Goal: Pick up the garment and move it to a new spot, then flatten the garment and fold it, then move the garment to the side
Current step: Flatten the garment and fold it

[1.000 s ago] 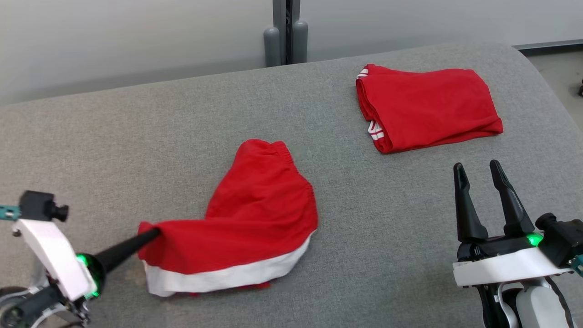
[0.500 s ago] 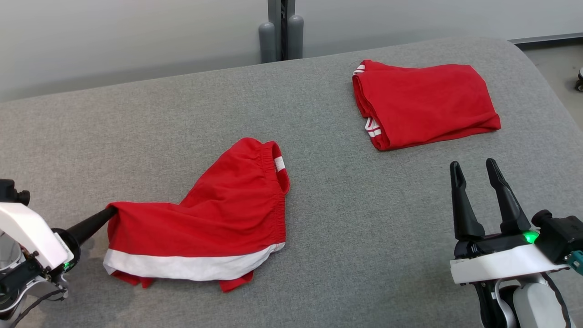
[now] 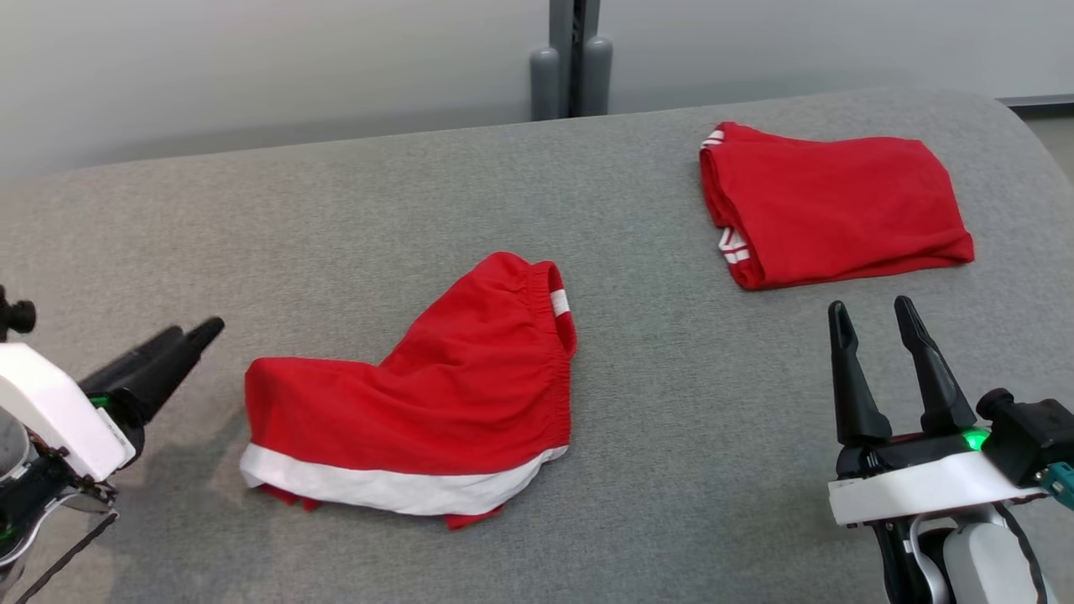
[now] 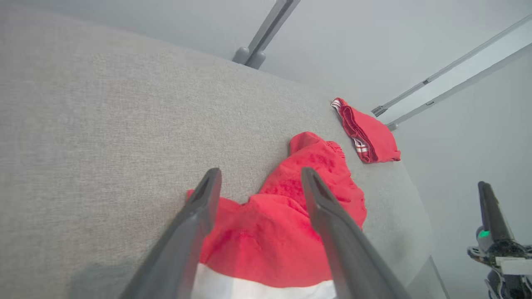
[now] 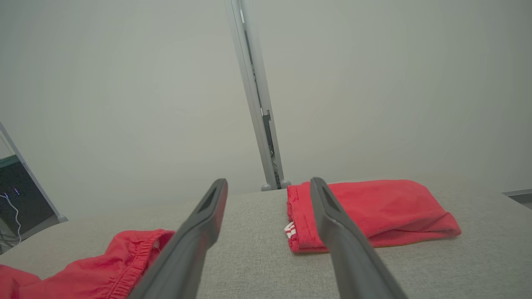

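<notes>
Garment (image 3: pixel 419 411) lies crumpled on bench (image 3: pixel 252 218), left hand (image 3: pixel 197 329) open and empty just beside its left edge, right hand (image 3: pixel 870 304) open and clear; risk: a pinch there catches the tucked-under layer too, dragging creases along.

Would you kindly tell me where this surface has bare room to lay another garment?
Bare: the far-left stretch of grey surface beyond the crumpled shorts; the strip between shorts and folded garment; the near patch between shorts and right gripper. Crowded: far-right corner holding the folded garment.

Lab-like room: grey padded table (image 3: pixel 336 201), partition walls (image 3: pixel 252 67)
</notes>
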Robot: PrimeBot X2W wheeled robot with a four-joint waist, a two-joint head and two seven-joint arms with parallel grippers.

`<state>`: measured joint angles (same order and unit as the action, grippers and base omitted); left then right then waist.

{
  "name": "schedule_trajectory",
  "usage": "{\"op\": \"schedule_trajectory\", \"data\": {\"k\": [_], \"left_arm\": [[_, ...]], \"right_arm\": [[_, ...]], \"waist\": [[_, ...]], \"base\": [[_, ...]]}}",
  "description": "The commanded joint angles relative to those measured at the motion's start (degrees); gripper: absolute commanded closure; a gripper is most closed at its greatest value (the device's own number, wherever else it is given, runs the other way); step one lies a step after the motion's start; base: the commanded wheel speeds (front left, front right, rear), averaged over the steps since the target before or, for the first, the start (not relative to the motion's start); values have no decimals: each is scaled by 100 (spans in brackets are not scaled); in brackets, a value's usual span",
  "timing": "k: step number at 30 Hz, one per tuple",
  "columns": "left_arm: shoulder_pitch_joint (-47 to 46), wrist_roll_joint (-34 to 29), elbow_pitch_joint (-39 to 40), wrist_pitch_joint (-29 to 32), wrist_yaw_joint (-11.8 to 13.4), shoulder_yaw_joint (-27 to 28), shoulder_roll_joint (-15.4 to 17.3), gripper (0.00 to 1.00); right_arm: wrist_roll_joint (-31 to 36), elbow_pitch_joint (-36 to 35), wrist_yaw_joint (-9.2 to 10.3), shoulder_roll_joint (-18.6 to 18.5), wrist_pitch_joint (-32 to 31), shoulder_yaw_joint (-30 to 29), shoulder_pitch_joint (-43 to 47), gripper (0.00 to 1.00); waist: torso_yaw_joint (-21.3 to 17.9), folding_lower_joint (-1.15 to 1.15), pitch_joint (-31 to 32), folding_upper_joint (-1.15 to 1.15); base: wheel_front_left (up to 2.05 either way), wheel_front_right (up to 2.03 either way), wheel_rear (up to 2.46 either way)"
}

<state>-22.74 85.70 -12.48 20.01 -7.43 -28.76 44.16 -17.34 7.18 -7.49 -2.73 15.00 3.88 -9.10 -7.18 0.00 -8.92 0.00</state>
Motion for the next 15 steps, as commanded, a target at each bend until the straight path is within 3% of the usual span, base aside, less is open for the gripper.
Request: {"op": "schedule_trajectory", "data": {"k": [1, 8, 9, 15], "left_arm": [[-14, -104, 46, -98, -9, 14, 55, 0], [257, -1335, 405, -1658, -9, 96, 219, 0], [361, -1710, 456, -2227, 111, 143, 111, 0], [633, -2647, 606, -3142, 621, -47, -172, 0]], "right_arm": [[14, 16, -2, -34, 26, -14, -32, 0], [58, 50, -2, -35, 26, 41, 12, 0], [78, 49, -2, -36, 26, 44, 24, 0], [140, 87, -2, -38, 26, 58, 69, 0]], "waist": [[51, 0, 11, 0], [270, 0, 67, 0], [344, 0, 77, 0], [552, 0, 133, 0]], "base": [[0, 0, 0], [0, 0, 0], [0, 0, 0], [0, 0, 0]]}}
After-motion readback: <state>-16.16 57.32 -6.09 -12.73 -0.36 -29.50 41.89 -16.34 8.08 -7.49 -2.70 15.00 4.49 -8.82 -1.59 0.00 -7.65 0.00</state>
